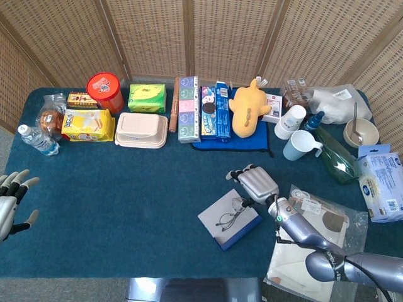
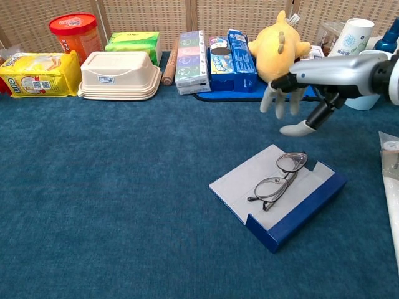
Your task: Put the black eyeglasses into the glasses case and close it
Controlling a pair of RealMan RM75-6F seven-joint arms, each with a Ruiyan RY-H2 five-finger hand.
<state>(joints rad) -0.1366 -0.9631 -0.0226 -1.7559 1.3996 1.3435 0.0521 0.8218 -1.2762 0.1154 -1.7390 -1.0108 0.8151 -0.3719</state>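
The black eyeglasses (image 2: 277, 176) (image 1: 230, 212) lie folded on the grey inside of the open blue glasses case (image 2: 246, 180) (image 1: 215, 225), which sits flat on the table. My right hand (image 2: 292, 103) (image 1: 254, 183) hovers above and behind the case with its fingers spread, holding nothing and clear of the glasses. My left hand (image 1: 11, 201) stays open at the table's left edge, far from the case.
A row of boxes, a yellow plush toy (image 2: 277, 45), a cream lunch box (image 2: 120, 75) and a red tub (image 2: 75, 32) lines the back. Cups (image 1: 296, 135) and bags stand at the right. A plastic-wrapped bag (image 1: 315, 229) lies just right of the case.
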